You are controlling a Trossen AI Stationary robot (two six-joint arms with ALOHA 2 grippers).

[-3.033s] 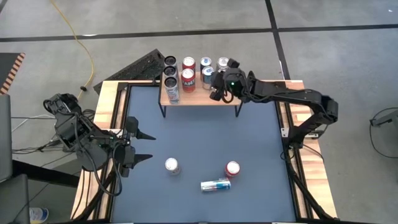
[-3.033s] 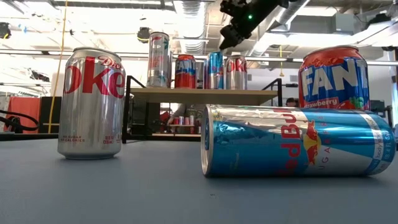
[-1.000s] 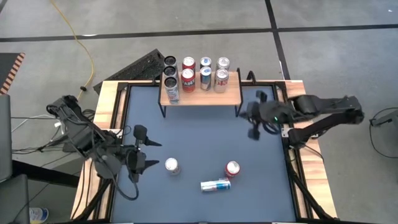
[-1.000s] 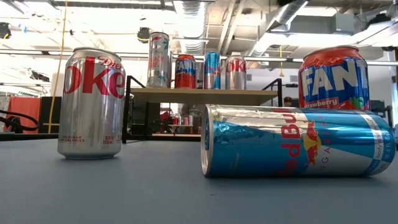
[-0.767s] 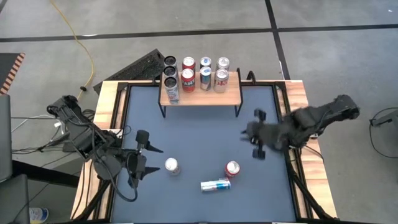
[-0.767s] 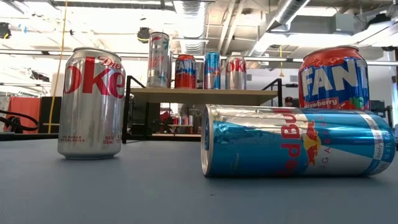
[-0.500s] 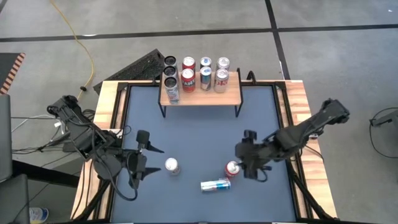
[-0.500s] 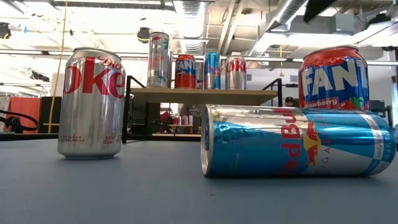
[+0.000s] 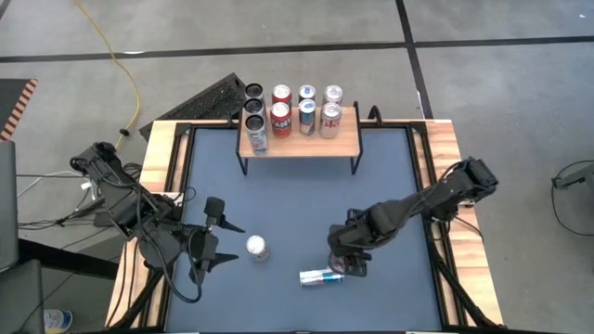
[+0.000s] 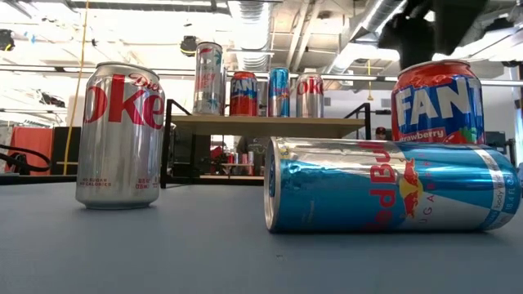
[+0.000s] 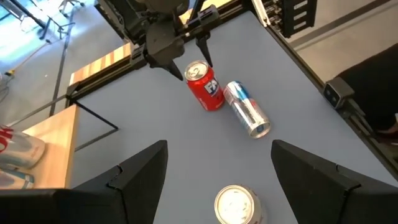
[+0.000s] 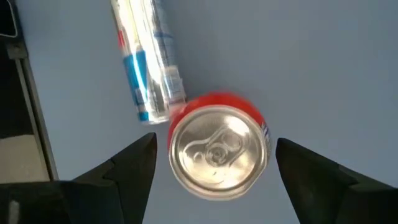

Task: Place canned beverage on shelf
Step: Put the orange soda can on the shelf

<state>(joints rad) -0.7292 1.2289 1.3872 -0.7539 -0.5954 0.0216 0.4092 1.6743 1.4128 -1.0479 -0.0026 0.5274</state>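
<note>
Low view showed the Red Bull can lying nearest, the upright Fanta can just behind. Right pincer hung spread above that Fanta can, straddling it for a grasp. Left pincer waited spread near the Diet Coke can. Farthest, the shelf kept room.

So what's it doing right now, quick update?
Right gripper open, above upright red Fanta can. Left gripper open, waiting near Diet Coke can. Red Bull can lies beside the Fanta.

Nine cans on shelf; three cans on table.
</note>
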